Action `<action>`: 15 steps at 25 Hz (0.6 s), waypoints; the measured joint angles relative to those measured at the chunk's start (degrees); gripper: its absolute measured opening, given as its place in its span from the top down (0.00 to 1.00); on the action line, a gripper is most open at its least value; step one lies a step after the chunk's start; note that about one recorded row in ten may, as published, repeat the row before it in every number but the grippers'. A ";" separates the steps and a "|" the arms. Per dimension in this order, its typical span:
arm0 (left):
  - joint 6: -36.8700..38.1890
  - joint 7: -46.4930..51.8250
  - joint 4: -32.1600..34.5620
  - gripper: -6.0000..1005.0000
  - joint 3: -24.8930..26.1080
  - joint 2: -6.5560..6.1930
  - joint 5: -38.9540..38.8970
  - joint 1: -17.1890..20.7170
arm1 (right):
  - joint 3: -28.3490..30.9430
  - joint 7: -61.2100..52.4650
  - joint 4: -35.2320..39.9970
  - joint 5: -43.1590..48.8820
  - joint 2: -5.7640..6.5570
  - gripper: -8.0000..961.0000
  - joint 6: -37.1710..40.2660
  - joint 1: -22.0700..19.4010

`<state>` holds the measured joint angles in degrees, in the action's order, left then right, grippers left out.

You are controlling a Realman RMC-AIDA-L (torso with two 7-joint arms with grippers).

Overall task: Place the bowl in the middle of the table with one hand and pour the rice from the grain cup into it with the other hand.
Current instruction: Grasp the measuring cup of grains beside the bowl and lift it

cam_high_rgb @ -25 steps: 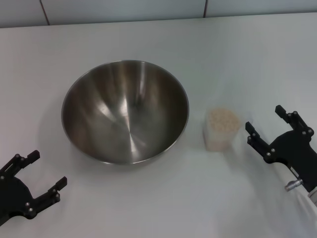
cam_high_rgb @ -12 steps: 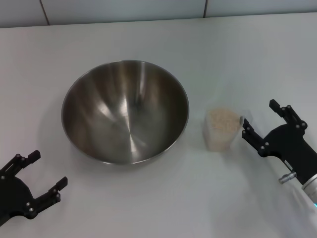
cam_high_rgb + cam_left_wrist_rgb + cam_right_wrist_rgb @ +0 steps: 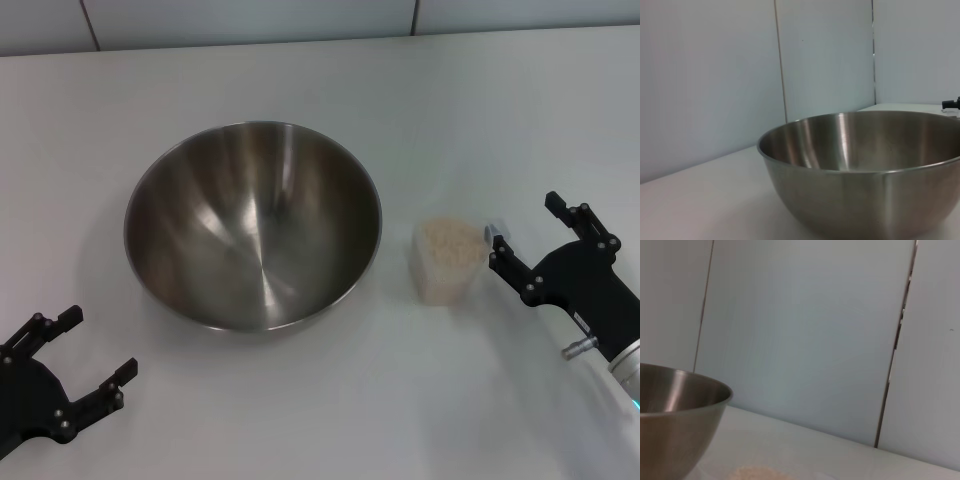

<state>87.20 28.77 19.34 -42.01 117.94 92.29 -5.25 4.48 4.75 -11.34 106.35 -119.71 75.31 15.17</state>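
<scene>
Rice (image 3: pixel 449 245) fills the grain cup (image 3: pixel 446 262), which stands on the table (image 3: pixel 300 70) just in front of the right gripper (image 3: pixel 525 235). Its jaws are spread wide, not touching the cup. Past the cup sits the empty steel bowl (image 3: pixel 252 225). The left gripper (image 3: pixel 95 345) waits near the bowl, jaws spread wide too.

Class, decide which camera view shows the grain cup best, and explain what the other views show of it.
The head view: the whole grain cup stands on the table between the bowl and the right claw, full of rice. The right wrist view catches only a sliver of rice; the left wrist view shows none of it.
</scene>
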 joint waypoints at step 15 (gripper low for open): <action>-1.13 -0.04 -0.01 0.14 0.00 0.00 0.00 0.03 | -0.58 0.63 -0.70 0.53 0.00 0.37 0.13 1.11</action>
<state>86.07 28.73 19.33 -42.01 117.94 92.28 -5.22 3.90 5.38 -12.04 106.87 -119.71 75.43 16.27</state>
